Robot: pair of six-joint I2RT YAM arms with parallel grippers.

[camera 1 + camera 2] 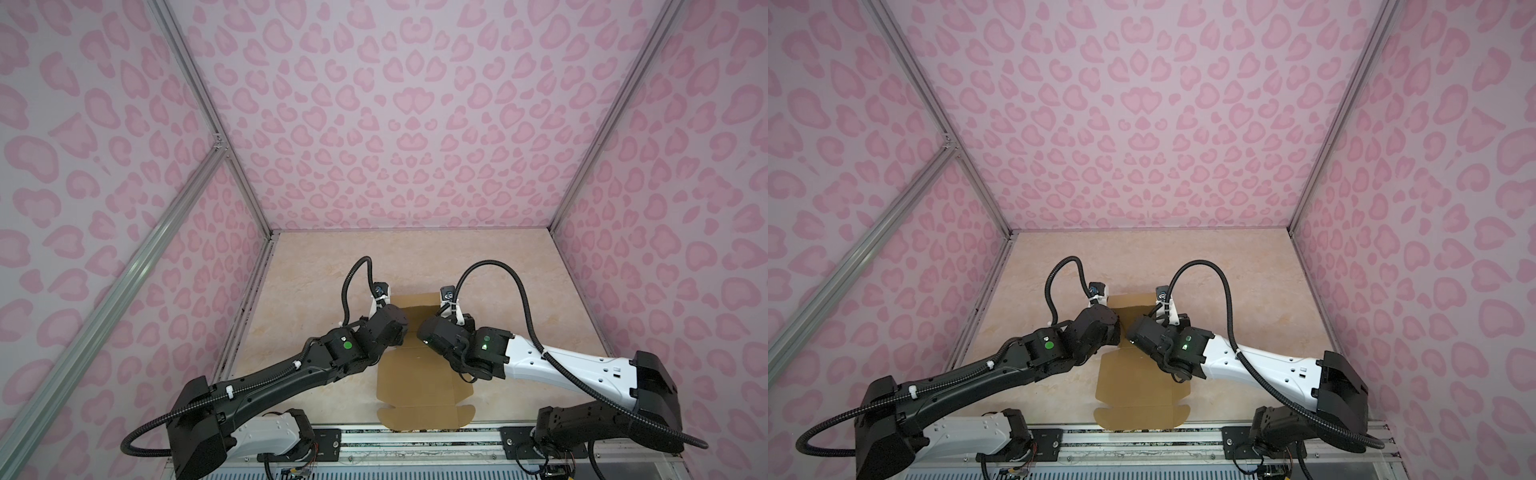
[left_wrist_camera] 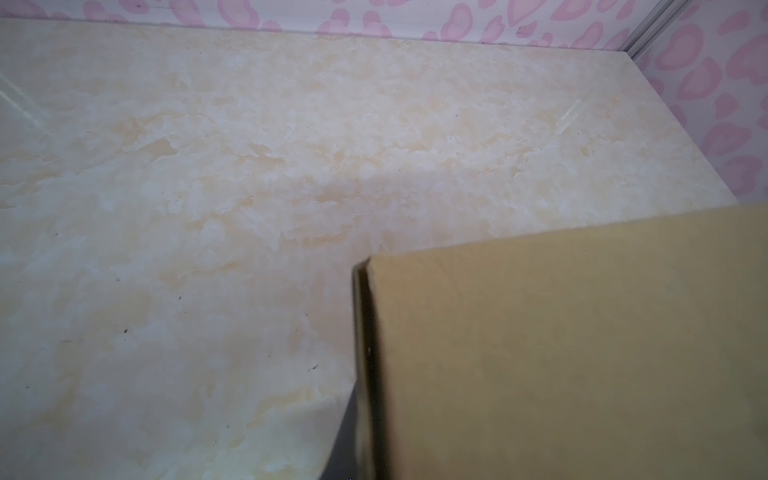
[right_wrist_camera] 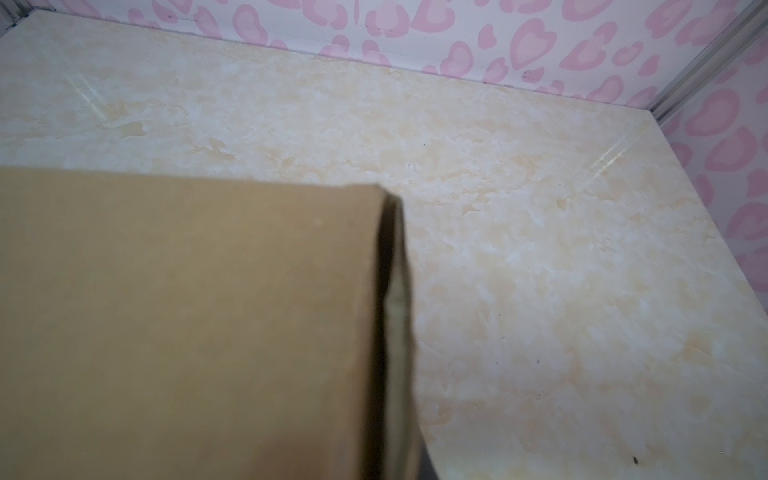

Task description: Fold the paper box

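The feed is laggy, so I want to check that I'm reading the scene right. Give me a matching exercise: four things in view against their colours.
Things:
1. paper box
2. table
3. left forearm
4. right forearm

Colours:
A. white
B. plain brown
C. black
D. marbled beige

Pairs: 1-B, 2-D, 3-C, 4-A

brown, half-folded paper box (image 1: 415,378)

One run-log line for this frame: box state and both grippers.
paper box: far panel raised, near flaps flat on table | left gripper: shut on panel's side edge | right gripper: shut on opposite side edge
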